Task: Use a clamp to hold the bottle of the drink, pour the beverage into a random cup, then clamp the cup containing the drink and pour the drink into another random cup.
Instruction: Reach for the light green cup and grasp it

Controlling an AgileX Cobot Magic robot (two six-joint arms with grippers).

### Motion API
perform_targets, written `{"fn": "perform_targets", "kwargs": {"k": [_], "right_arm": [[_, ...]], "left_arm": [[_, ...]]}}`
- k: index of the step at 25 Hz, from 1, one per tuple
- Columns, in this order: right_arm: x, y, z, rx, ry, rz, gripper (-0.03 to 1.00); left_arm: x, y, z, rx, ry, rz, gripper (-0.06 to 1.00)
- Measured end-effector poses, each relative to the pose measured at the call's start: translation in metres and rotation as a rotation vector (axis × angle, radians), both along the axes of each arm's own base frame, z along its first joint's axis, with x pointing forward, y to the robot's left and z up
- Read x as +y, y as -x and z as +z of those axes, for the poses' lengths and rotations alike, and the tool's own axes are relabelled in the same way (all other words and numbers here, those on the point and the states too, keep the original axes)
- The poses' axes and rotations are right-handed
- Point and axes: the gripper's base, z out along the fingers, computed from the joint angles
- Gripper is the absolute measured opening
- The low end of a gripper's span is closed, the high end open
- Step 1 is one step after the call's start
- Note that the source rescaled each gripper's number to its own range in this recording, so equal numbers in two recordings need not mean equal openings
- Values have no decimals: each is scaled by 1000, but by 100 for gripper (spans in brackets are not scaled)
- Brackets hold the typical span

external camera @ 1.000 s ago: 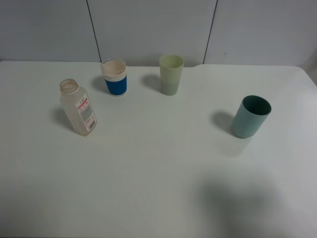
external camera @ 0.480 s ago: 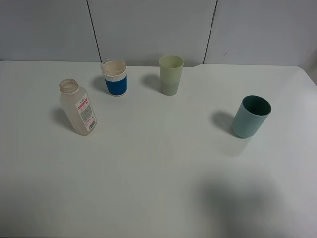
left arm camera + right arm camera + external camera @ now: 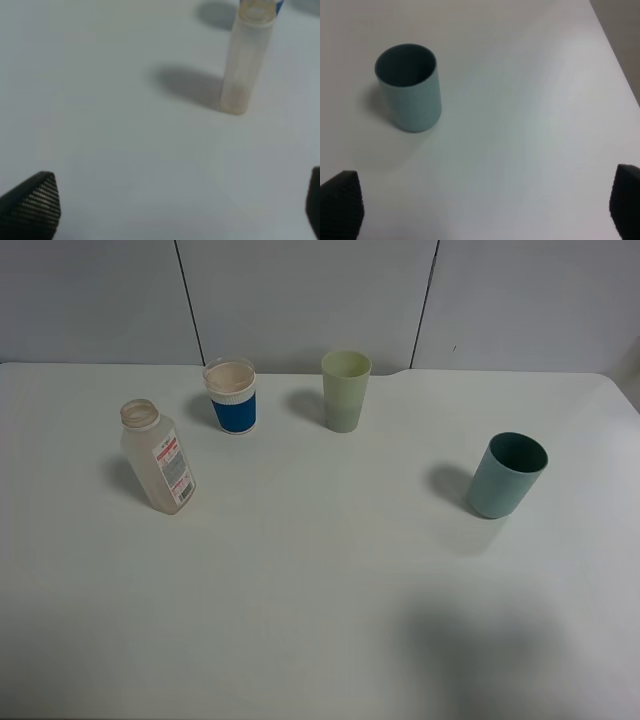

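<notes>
Bottle [image 3: 158, 457] upright at table [image 3: 320, 620] left; blue cup [image 3: 231, 397], green cup [image 3: 346, 390] behind, teal cup [image 3: 506, 475] right. Left gripper [image 3: 165, 220] and right gripper [image 3: 485, 210] wide open, empty.

Black, cross-hatched tool fingertips [image 3: 30, 205].

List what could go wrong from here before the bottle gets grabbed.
1. The bottle has no cap and is tall and narrow, so a nudge from the left claw during approach might tip it and spill.
2. The blue-banded cup stands just behind the bottle, so a wide approach may knock it.
3. The teal cup sits far across the table, making a pour there a long carry.
</notes>
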Motion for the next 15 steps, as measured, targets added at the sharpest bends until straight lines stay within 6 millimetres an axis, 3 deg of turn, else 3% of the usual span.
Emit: {"fn": "perform_targets", "kwargs": {"k": [7, 15], "right_arm": [[0, 0, 0, 0, 0, 0, 97], [0, 0, 0, 0, 0, 0, 97]], "left_arm": [[5, -2, -1, -2, 29, 73, 100], [2, -1, -1, -3, 13, 25, 100]]}}
